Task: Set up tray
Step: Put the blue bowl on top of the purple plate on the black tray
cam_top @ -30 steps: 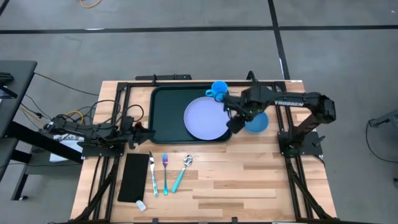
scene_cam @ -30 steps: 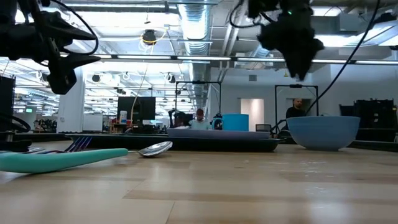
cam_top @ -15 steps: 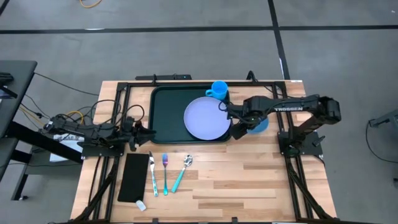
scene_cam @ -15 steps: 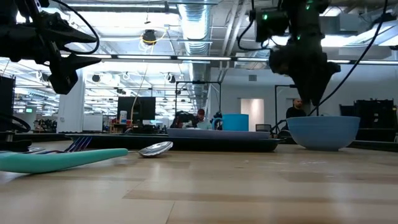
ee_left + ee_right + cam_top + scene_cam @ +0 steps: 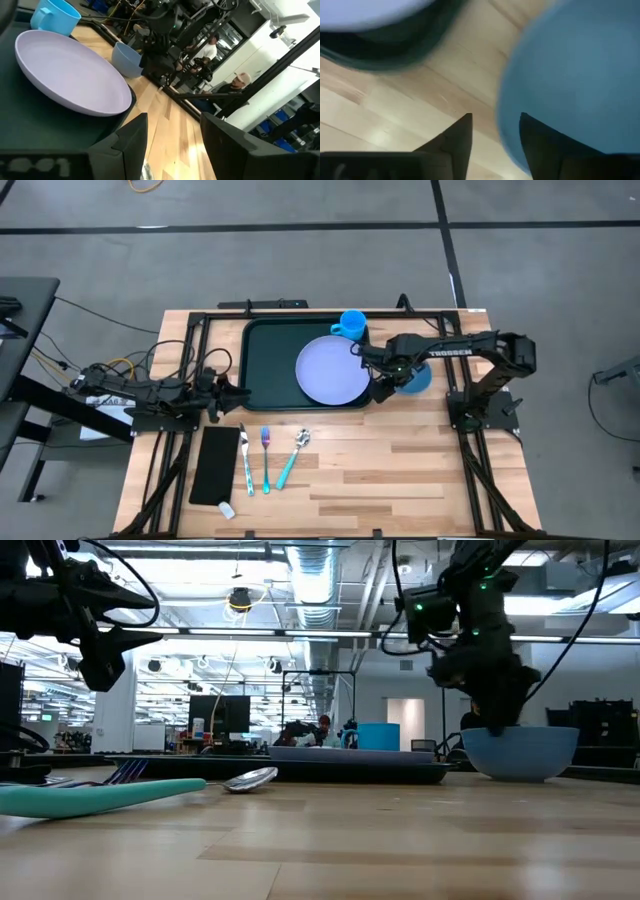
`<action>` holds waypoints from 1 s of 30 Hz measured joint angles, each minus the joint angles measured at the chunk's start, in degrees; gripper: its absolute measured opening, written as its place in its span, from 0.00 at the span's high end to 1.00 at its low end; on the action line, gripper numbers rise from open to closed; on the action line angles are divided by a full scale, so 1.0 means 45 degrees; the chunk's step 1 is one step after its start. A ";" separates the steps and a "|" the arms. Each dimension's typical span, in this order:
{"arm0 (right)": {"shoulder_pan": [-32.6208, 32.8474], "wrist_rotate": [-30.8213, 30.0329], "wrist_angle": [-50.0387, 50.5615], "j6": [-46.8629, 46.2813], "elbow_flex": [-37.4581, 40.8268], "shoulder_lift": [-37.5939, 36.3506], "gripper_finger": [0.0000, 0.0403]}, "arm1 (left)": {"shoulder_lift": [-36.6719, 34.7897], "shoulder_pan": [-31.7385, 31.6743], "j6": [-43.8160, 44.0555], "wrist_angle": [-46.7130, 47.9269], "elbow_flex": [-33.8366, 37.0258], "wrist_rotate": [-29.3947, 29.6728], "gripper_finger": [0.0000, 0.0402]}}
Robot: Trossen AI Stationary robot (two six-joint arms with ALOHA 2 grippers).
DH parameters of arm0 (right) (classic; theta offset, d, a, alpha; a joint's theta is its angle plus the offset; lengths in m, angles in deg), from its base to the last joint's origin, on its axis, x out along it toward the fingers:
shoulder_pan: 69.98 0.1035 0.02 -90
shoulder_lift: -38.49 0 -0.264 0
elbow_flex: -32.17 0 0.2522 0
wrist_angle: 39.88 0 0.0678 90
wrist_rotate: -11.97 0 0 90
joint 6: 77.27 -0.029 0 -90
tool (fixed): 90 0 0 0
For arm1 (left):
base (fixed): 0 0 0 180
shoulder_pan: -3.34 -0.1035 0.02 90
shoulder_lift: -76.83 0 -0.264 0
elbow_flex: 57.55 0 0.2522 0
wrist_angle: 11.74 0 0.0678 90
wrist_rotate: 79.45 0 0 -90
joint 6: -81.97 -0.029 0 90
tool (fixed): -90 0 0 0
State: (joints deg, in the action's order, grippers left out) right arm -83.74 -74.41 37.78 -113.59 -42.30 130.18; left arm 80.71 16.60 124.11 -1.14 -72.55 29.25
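1. Tray (image 5: 270,365), dark green, lies at the surface's (image 5: 400,460) 12 o'clock; lilac plate (image 5: 332,370) in its 3 o'clock half, blue cup (image 5: 352,324) at its far corner.
2. Right tool (image 5: 492,135) low at the blue bowl's (image 5: 415,377) 9 o'clock rim, fingers apart, one each side of the wall, gripping nothing.
3. Left tool (image 5: 172,137) waits at the tray's 9 o'clock, parted, empty.

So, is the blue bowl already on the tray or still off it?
Off it. The blue bowl stands on the wooden table, beside the tray, with the right pincer at its rim.
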 joint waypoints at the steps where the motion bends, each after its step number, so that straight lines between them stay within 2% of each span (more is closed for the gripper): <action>1: -0.0034 0.0006 0.0093 0.0096 0.0000 0.0099 0.66 | 0.0034 -0.0002 0.0081 0.0006 0.0000 0.0005 0.57; 7: -0.0038 0.0178 -0.0311 0.0444 -0.0040 0.0575 0.95 | 0.0116 -0.0001 0.0279 0.0070 -0.0007 0.0009 0.57; 8: -0.0038 0.0131 -0.0333 0.0470 -0.0058 0.0558 0.97 | 0.0128 0.0000 0.0345 0.0078 -0.0010 0.0007 0.57; 15: -0.0054 -0.0566 0.0154 0.0817 -0.0843 0.0402 0.99 | 0.0142 0.0000 0.0388 0.0107 -0.0010 0.0139 0.57; 21: 0.0270 -0.1156 0.1384 0.3264 -0.3659 0.0502 0.99 | 0.0141 0.0000 0.0388 0.0117 -0.0010 0.0302 0.57; 26: 0.0701 -0.1162 0.1602 0.6286 -0.5675 0.0548 0.99 | 0.0141 -0.0002 0.0383 0.0121 -0.0010 0.0578 0.57; 30: 0.0785 -0.1144 0.2350 0.7842 -0.7055 0.1733 1.00 | 0.0141 0.0000 0.0289 0.0118 -0.0015 0.0976 0.57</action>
State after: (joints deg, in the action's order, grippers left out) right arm -80.21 -79.56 48.36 -78.30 -74.04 137.98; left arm 81.34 16.60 125.41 -0.61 -72.61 33.64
